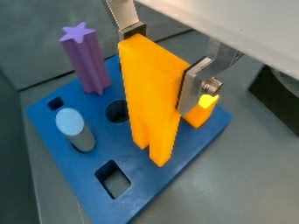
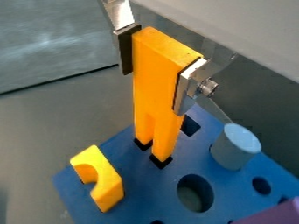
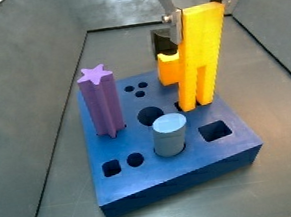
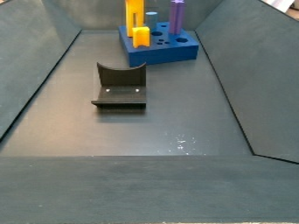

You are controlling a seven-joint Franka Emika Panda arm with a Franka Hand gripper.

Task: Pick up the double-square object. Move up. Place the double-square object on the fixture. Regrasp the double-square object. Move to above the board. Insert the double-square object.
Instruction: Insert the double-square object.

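My gripper (image 1: 162,61) is shut on the upper part of the double-square object (image 1: 149,96), a long yellow-orange grooved bar that it holds upright over the blue board (image 1: 176,171). In a wrist view the bar (image 2: 158,96) has its lower end at a paired square hole (image 2: 160,161) in the board's top face; how deep it sits is unclear. In a side view the bar (image 3: 198,58) stands at the board's (image 3: 170,173) far right side, with the gripper (image 3: 197,11) at its top. The fixture (image 4: 121,86) stands empty on the floor, away from the board (image 4: 163,52).
In the board stand a purple star peg (image 3: 101,101), a grey-blue cylinder (image 3: 171,134) and a short yellow-orange notched peg (image 2: 97,178). Open round (image 2: 193,192) and square (image 1: 114,178) holes show. Sloped grey walls enclose the floor.
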